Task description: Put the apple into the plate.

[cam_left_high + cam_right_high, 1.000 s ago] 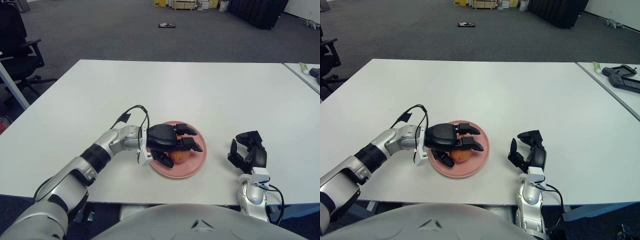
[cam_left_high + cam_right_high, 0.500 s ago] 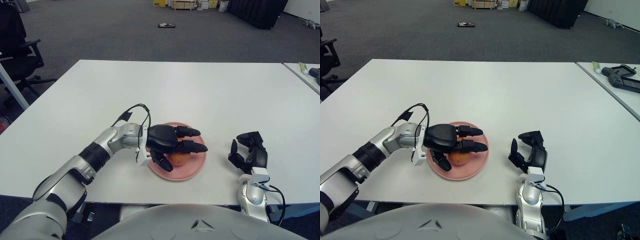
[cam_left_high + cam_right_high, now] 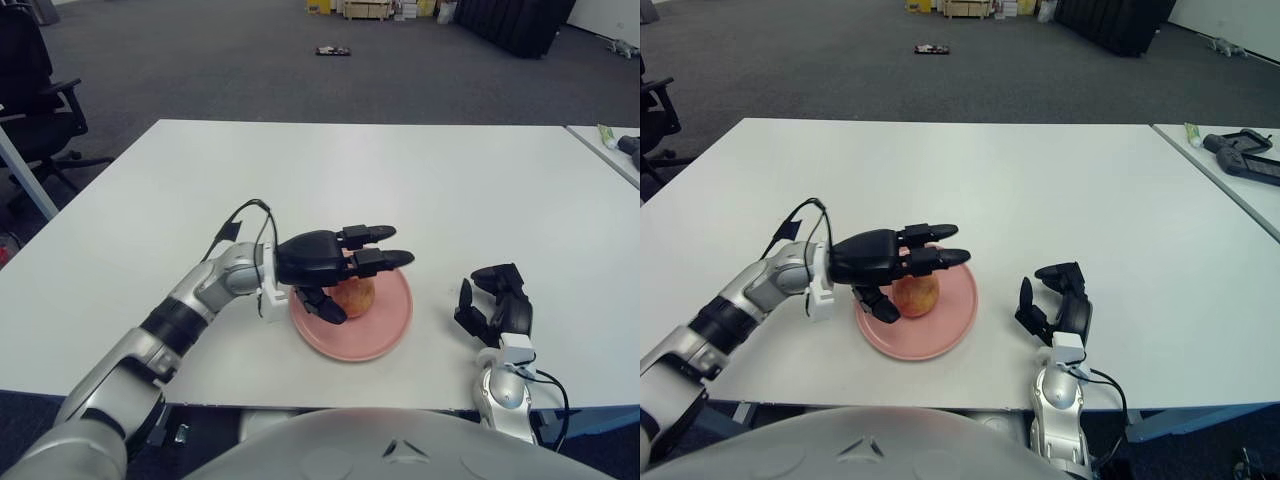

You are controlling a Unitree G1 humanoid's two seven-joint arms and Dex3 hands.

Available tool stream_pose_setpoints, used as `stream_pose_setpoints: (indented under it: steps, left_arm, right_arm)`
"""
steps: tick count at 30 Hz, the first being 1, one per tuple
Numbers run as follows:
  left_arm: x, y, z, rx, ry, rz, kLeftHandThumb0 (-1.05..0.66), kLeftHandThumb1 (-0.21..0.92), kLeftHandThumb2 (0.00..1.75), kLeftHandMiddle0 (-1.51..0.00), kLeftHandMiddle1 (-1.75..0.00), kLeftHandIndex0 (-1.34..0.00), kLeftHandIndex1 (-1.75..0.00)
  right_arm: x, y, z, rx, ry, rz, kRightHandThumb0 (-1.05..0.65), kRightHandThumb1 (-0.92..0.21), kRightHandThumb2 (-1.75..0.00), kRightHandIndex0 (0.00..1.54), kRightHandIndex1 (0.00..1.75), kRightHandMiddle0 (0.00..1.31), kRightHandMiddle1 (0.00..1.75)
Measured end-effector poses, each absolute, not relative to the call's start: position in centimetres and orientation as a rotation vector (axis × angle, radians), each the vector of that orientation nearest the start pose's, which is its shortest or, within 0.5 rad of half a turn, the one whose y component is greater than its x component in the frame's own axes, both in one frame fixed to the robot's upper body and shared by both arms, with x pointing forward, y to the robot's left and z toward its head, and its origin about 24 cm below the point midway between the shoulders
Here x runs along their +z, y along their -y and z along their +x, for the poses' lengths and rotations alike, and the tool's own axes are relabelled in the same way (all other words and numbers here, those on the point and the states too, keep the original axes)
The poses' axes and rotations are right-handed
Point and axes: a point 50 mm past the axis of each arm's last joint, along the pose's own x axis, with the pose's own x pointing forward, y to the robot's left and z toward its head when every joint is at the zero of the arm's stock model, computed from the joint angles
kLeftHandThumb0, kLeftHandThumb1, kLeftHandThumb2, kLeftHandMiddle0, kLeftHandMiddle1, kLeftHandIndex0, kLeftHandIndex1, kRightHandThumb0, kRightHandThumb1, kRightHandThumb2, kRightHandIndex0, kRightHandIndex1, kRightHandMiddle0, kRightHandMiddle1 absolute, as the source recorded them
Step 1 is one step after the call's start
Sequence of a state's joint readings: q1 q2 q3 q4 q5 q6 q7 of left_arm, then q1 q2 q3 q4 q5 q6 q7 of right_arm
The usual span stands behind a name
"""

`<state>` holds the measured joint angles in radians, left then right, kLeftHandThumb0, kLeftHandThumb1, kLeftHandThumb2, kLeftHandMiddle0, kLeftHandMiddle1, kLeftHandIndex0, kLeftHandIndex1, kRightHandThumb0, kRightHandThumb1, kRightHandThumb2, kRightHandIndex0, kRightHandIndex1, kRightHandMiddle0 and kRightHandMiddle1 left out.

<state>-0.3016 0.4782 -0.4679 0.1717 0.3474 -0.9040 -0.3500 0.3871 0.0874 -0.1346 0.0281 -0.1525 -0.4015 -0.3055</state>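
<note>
At the left of the scene the robot's left arm reaches across the white tabletop [image 3: 420, 180] toward the middle, ending in the left hand [image 3: 322, 262], which hovers just over the far-left part of the pink plate [image 3: 385, 325]. Its fingers [image 3: 372, 247] are stretched out nearly straight and spread, the two upper ones pointing right above the fruit and the thumb hanging below on the near side; they do not appear to clamp anything, though the thumb shows close against the fruit and contact there cannot be ruled out. Under those fingers the apple [image 3: 915, 293], reddish-yellow, sits inside the plate, roughly at its centre, resting on the plate's floor as far as can be judged. That makes the main part of the task look done: the fruit is in the dish and the grip looks let go. What seems left is only to draw the left hand clear without nudging the apple or dragging the plate. Farther right, well apart from the plate, the right hand [image 3: 1057, 303] shows near the tabletop's front edge, fingers loosely parted and holding nothing, taking no part.
</note>
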Motion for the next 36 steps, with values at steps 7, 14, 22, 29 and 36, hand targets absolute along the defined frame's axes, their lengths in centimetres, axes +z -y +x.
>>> stream_pose_setpoints:
  steps: [7,14,22,29,36]
  left_arm:
    - [9.6,-9.8,24.0,-0.983,0.767,0.738,-1.05,0.92,0.88,0.0,0.0,0.0,-0.36]
    - [9.9,-11.3,25.1,-0.828,0.742,0.628,-1.05,0.92,0.95,-0.03,-0.02,0.0,-0.47]
    - [9.8,-12.4,25.7,-0.654,0.65,0.45,-1.01,0.92,0.96,-0.13,-0.08,0.0,-0.6]
    - [8.9,-13.6,25.3,-0.389,0.58,0.284,-0.96,0.92,0.95,-0.05,-0.51,0.0,-0.89]
    - [5.3,-14.6,24.4,-0.147,0.361,0.128,-0.78,0.92,0.97,-0.12,-0.98,-0.01,-1.38]
  right_arm:
    - [-0.4,19.6,15.6,-0.502,0.011,-0.111,-0.4,-0.61,-0.95,0.63,1.59,0.39,1.75]
    - [-0.4,19.7,15.7,-0.495,0.022,-0.103,-0.4,-0.61,-0.96,0.6,1.56,0.39,1.75]
    - [-0.4,19.7,15.7,-0.493,0.028,-0.101,-0.4,-0.59,-0.98,0.61,1.57,0.4,1.75]
    - [-0.4,19.8,15.8,-0.496,0.03,-0.104,-0.4,-0.59,-0.97,0.6,1.58,0.4,1.75]
    - [-0.4,19.7,15.7,-0.494,0.034,-0.106,-0.4,-0.61,-0.95,0.61,1.58,0.39,1.75]
